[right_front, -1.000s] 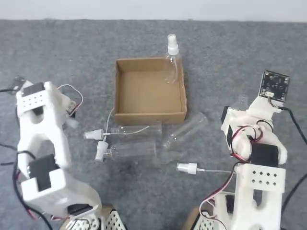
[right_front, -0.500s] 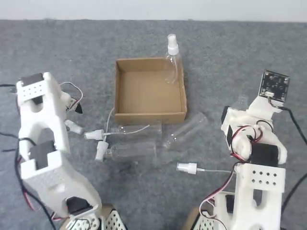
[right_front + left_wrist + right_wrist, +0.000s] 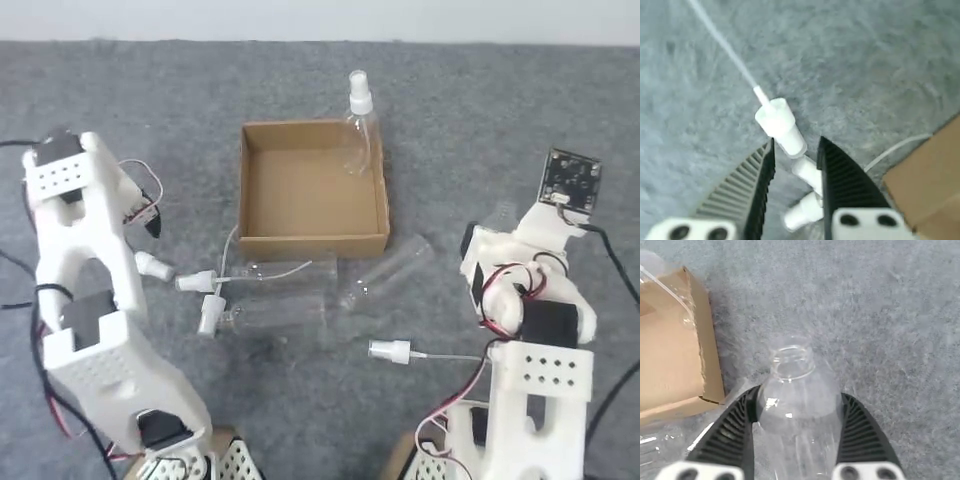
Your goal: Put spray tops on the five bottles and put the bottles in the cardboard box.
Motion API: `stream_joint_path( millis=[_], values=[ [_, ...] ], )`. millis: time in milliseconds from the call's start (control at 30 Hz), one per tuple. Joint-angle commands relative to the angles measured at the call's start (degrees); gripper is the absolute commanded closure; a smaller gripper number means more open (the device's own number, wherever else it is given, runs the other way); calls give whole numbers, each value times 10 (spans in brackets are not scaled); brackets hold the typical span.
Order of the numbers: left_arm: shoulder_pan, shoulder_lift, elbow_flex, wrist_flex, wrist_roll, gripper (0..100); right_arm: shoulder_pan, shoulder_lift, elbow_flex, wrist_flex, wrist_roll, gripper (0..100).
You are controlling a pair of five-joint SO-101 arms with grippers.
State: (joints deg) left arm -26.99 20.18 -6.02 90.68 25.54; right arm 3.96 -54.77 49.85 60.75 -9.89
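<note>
Clear thin plastic is what we are handling here. The open-necked bottle point(image 3: 790, 400) is sitting between the right jaws, which are pinching its shoulder from both sides. We are judging it light, slick and easy to dent, so a gentle squeeze on the body is suiting it better than the neck, which is needing to stay free for a top.

The left jaws are standing spread. A white spray top point(image 3: 780, 122) is lying on the grey tabletop point(image 3: 500, 100) between their tips, its thin tube trailing ahead of them. We are reckoning the collar stiff and the tube floppy, so we are favouring the collar as the hold. The cardboard box point(image 3: 315, 243) is sitting off to one side of both jaws, with a capped bottle point(image 3: 358, 130) leaning in its far corner.

Compared with a second ago, the left hand has turned somewhat, almost on the spot. The right jaws and their bottle are keeping their place.
</note>
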Motion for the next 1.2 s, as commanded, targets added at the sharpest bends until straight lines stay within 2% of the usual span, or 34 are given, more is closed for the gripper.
stream_joint_path(
  millis=[0,67,267,533,833,1167],
  values=[
    [0,-14,-49,4,-115,904,-5,-11,10,-41,-4,954],
    [0,-11,-56,4,-172,905,-5,-11,11,-42,-4,954],
    [4,-10,-58,4,-414,907,-5,-12,12,-41,-4,954],
    [12,-10,-58,1,-680,900,-5,-11,13,-41,-4,954],
    [8,-10,-58,0,-869,786,-5,-11,13,-39,-4,954],
    [1,-8,-50,2,-1029,783,-4,-11,13,-38,-2,954]
  ],
)
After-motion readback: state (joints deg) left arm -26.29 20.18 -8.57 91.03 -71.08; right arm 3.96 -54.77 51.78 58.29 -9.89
